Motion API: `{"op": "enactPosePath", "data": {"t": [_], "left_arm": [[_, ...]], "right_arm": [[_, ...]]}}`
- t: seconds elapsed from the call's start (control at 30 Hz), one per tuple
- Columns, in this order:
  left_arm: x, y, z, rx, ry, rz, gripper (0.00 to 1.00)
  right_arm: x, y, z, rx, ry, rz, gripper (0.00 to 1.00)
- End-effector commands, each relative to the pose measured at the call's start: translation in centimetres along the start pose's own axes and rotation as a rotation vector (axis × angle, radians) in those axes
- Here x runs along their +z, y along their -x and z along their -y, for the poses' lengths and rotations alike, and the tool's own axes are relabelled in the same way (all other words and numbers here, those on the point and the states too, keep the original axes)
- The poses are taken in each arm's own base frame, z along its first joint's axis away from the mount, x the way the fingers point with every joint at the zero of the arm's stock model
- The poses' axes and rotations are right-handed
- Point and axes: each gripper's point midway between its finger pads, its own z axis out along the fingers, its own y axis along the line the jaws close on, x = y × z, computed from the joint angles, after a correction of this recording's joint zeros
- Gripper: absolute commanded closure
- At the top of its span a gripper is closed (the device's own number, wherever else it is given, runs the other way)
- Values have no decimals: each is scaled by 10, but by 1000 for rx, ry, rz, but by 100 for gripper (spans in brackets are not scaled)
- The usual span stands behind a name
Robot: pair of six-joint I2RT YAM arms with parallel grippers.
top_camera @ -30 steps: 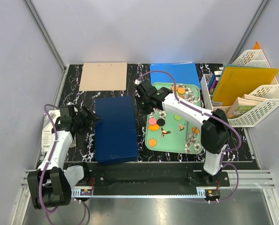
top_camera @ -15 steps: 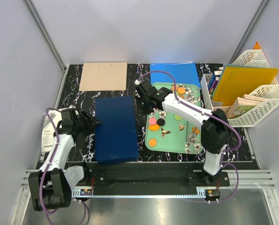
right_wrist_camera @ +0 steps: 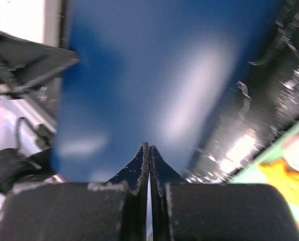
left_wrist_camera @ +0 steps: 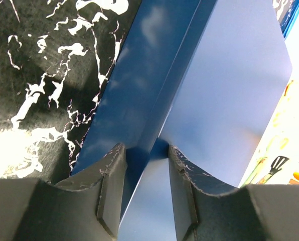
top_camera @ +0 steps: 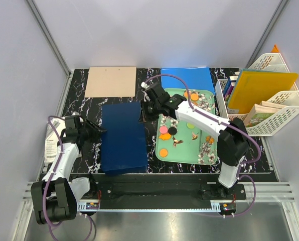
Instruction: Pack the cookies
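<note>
The cookies (top_camera: 164, 133), flat orange, pink, black and green discs, lie scattered on the flower-print mint-green tray (top_camera: 205, 159). An orange cookie (right_wrist_camera: 285, 182) shows blurred at the right wrist view's edge. Left of the tray lies a closed dark blue box (top_camera: 123, 138). My left gripper (top_camera: 98, 131) (left_wrist_camera: 142, 148) has its jaws closed in on the box's (left_wrist_camera: 225, 85) left edge, one finger on the side wall and one on the top face. My right gripper (top_camera: 142, 114) (right_wrist_camera: 149, 145) is shut and empty, with its tips at the box's (right_wrist_camera: 154, 75) far right corner.
A tan board (top_camera: 111, 81) and a light blue folder (top_camera: 185, 78) lie at the back. A white file rack (top_camera: 270, 100) with yellow folders stands at the right. A paper packet (top_camera: 50, 141) lies by the left arm. Grey walls enclose the black marbled table (top_camera: 82, 108).
The left jaws have narrowed onto the box's left edge. The right arm has swung left from the tray to the box's far right corner, staying shut.
</note>
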Motion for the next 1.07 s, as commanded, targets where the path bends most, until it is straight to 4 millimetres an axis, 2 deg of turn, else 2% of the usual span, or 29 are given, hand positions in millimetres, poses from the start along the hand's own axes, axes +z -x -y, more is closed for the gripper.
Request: {"op": "enactPosePath", "data": {"t": [0.0, 0.07, 0.17, 0.2, 0.23, 0.27, 0.4, 0.5, 0.53, 0.6, 0.63, 0.7, 0.73, 0.8, 0.83, 0.87, 0.93, 1.03], "left_arm": [[7, -27, -56, -45, 210, -71, 63], [6, -24, -54, -40, 205, -65, 60], [-4, -7, -38, -9, 166, 6, 31], [-8, 0, -35, -1, 168, 37, 14], [-14, 13, -21, 19, 149, 73, 9], [-17, 13, -20, 23, 163, 62, 1], [-20, 25, -3, 10, 146, 68, 1], [-27, 36, 13, 24, 131, 82, 1], [-33, 44, 26, 48, 113, 100, 1], [-40, 47, 32, 84, 129, 106, 1], [-47, 51, 49, 118, 103, 116, 1], [-51, 55, 62, 177, 93, 124, 1], [-57, 55, 80, 222, 61, 127, 1], [-60, 57, 95, 294, 59, 141, 1], [-65, 53, 112, 342, 36, 144, 1], [-66, 53, 120, 372, 31, 154, 1], [-65, 40, 137, 437, -2, 119, 1], [-58, 27, 148, 484, -10, 88, 1]], "right_arm": [[-14, 20, -47, -10, 185, 59, 100], [-13, 21, -44, -6, 175, 64, 100], [-19, 28, -44, -20, 160, 103, 100], [-20, 30, -44, -26, 153, 111, 100], [-24, 32, -45, -31, 156, 122, 100], [-25, 33, -45, -31, 154, 127, 100], [-32, 41, -45, -48, 141, 158, 100], [-46, 49, -45, -73, 123, 207, 100], [-48, 49, -42, -78, 111, 215, 100], [-57, 53, -35, -88, 69, 256, 100], [-61, 55, -32, -89, 53, 271, 100], [-70, 58, -22, -86, 8, 309, 99], [-73, 58, -18, -80, -9, 320, 96], [-83, 60, -10, -74, -41, 349, 90], [-87, 62, -5, -70, -54, 363, 87], [-90, 64, 0, -66, -84, 383, 79], [-99, 61, 6, -76, -103, 401, 72], [-112, 56, 17, -87, -143, 427, 59]]}}
